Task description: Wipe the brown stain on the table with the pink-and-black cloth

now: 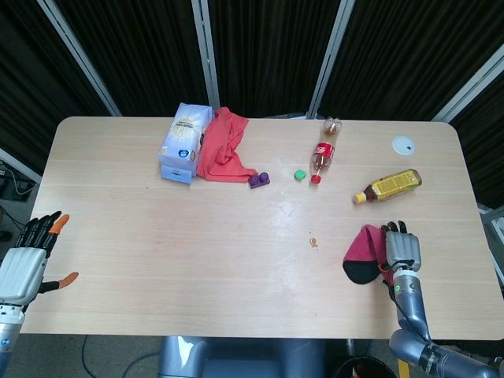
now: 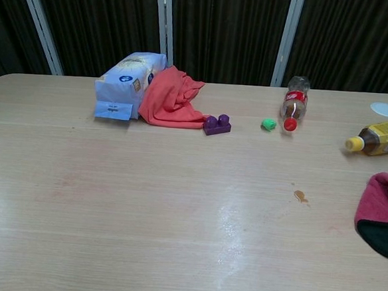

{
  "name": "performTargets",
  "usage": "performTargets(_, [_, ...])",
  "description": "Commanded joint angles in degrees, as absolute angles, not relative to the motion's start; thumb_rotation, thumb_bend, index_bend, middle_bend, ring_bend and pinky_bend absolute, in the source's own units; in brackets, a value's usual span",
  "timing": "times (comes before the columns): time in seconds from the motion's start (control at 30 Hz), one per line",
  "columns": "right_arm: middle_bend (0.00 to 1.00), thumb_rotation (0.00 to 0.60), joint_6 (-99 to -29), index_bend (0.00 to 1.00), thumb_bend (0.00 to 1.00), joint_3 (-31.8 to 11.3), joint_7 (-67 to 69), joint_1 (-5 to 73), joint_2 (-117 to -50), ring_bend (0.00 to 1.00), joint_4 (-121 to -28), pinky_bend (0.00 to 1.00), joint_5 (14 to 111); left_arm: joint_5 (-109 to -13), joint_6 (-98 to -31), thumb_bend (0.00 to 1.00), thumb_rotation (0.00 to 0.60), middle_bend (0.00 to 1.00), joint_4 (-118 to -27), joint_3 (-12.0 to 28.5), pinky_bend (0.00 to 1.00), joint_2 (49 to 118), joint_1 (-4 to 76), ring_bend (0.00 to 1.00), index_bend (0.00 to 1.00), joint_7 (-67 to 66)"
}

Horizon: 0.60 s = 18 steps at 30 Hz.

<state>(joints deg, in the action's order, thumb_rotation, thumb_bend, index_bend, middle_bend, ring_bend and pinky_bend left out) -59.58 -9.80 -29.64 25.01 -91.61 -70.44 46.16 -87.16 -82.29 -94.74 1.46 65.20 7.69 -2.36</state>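
Observation:
The pink-and-black cloth (image 1: 362, 253) lies bunched near the table's front right, black end toward the front edge; the chest view shows the cloth (image 2: 381, 210) at its right border. My right hand (image 1: 400, 250) sits on the cloth's right edge with its fingers bent over the fabric, gripping it. The small brown stain (image 1: 313, 242) is on bare wood a short way left of the cloth, and the stain (image 2: 301, 195) shows in the chest view too. My left hand (image 1: 27, 261) hangs open off the table's front left corner, holding nothing.
Along the far side lie a white-and-blue packet (image 1: 184, 142), an orange-red cloth (image 1: 223, 147), a purple block (image 1: 259, 179), a green cap (image 1: 300, 175) and a cola bottle (image 1: 324, 151). A yellow bottle (image 1: 389, 186) lies just behind the right hand. A white lid (image 1: 403, 144) sits far right.

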Motion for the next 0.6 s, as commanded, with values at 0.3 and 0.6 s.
performTargets(0.3, [0.58,0.6,-61.2,0.62,0.19,-8.8,-24.6,24.0,-93.1,0.52,-69.0,0.67,52.0,-87.0,-82.3,0.0,0.6,0.0,-94.7,1.4,0.0,65.4,7.7,0.0,0.0,-2.6])
performTargets(0.6, [0.68,0.6,-65.7,0.75,0.37,-9.8,-19.9,24.7,-94.3,0.63,-74.5,0.76,60.4,-86.9,-82.3,0.0,0.6,0.0,-94.9,1.5,0.0,65.3,7.7,0.0,0.0,-2.4])
